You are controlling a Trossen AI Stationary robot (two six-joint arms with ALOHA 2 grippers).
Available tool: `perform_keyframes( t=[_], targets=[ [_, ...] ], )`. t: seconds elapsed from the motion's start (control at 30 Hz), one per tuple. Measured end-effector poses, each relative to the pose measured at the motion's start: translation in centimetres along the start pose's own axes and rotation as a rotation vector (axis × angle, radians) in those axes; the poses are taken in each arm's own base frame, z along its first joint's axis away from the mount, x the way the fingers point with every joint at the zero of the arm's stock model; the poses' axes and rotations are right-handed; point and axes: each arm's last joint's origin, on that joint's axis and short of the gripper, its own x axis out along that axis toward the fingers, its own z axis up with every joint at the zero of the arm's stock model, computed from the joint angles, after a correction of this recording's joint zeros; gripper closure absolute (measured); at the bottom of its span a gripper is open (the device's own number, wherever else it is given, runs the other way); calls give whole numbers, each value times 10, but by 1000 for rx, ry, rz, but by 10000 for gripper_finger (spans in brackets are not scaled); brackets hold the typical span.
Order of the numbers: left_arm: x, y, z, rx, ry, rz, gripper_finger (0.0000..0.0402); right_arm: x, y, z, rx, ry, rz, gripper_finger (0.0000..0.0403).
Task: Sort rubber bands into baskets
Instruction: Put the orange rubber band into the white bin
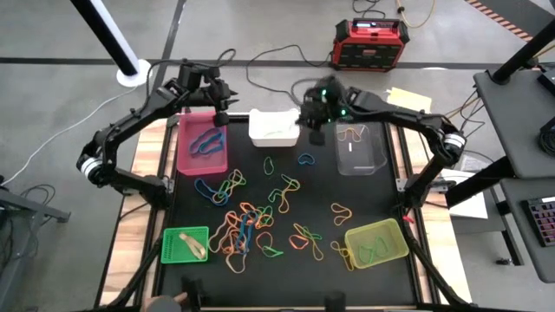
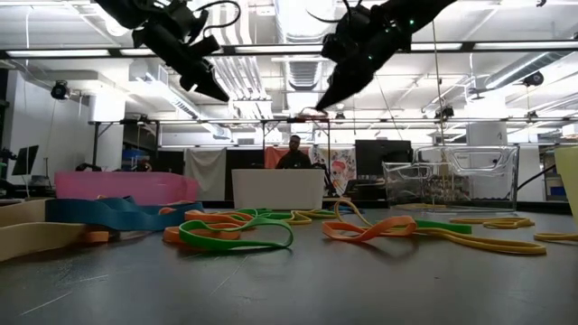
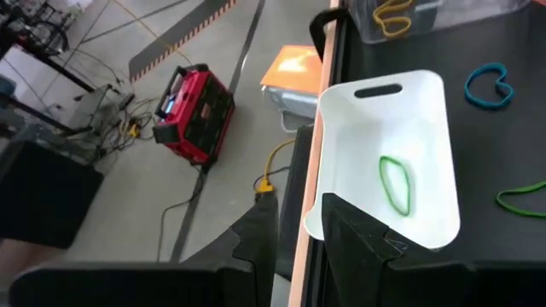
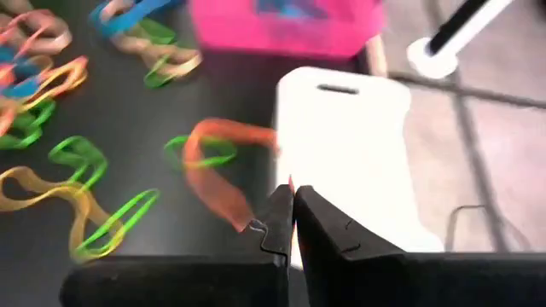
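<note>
My right gripper hangs above the table beside the white basket and is shut on an orange rubber band. The white basket holds one green band. My left gripper hovers over the far edge of the pink basket, which holds blue bands; its fingers stand open with nothing between them. Many loose rubber bands lie on the black mat. The clear basket, green basket and yellow-green basket each hold bands. My right gripper pinches the orange band at one end of its loop between the ends of its two fingers. The fingers slant downward, and the rest of the band hangs loose, clear of the mat.
A red-and-black box with cables sits on the floor beyond the table's far edge. The mat's wooden borders run along both sides. A person shows in the room behind in the low view.
</note>
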Motion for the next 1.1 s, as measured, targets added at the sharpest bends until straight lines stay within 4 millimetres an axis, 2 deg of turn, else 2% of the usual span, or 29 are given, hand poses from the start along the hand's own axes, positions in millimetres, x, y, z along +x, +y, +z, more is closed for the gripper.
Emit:
perform_keyframes(
  t=[0.13,0.37,0.53,0.63,0.73,0.83,0.97,1.1],
  targets=[
    [-3,5,-6,-75,-31,-41,323,-6,-27,4,9,-53,-87,394],
    [-15,11,-6,-201,23,-61,323,14,-70,-6,72,-109,-140,394],
    [-24,21,0,-228,4,-26,323,46,-90,-20,218,-184,-75,394],
    [-30,33,2,-271,-38,6,323,59,-100,-21,358,-267,-22,394],
    [-32,42,-2,-364,-90,-52,323,69,-107,-20,475,-285,25,394],
    [-36,51,-8,-438,-140,-110,323,76,-112,-14,557,-307,81,394],
    [-35,61,-15,-474,-142,-105,323,78,-124,-3,699,-350,159,394],
    [-33,75,-18,-491,-163,-112,323,82,-140,-1,848,-321,223,394]
  ],
)
